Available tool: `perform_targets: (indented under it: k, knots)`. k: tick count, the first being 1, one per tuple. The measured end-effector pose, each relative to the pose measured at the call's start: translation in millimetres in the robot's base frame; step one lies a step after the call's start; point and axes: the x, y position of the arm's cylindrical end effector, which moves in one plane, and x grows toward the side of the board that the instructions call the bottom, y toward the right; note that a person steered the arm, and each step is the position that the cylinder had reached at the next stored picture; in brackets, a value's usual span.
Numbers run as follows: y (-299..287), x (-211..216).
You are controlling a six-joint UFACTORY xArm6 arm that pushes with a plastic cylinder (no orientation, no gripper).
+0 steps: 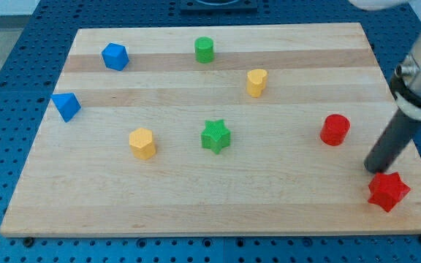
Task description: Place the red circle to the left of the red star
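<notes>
The red circle point(335, 129) stands on the wooden board point(218, 197) at the view's right. The red star point(388, 191) lies near the board's bottom right corner, below and to the right of the circle. My tip point(376, 170) is the lower end of the dark rod and sits just above the star's upper left side, very close to it. The tip is to the lower right of the red circle, apart from it.
A green star point(215, 136) and a yellow hexagon point(142, 142) lie mid-board. A yellow heart point(256, 82) and a green cylinder point(205, 50) lie nearer the top. A blue cube point(115, 56) and a blue triangle point(66, 106) are at the left.
</notes>
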Motion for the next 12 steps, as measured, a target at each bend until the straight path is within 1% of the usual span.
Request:
perform_targets:
  k: [1,2,3,4,5,6,7,8,9,10,11,12]
  knots:
    - [5.6,-71.0]
    - [12.5,-116.1]
    - [-46.4,-125.8]
    - [-77.3,-125.0]
    - [-77.0,-125.0]
    - [-49.1,-116.7]
    - [-34.6,-97.6]
    - [-34.6,-90.0]
    - [-34.9,-72.8]
    - [-39.4,-67.8]
    - [-41.8,-71.9]
    - [-65.8,-91.9]
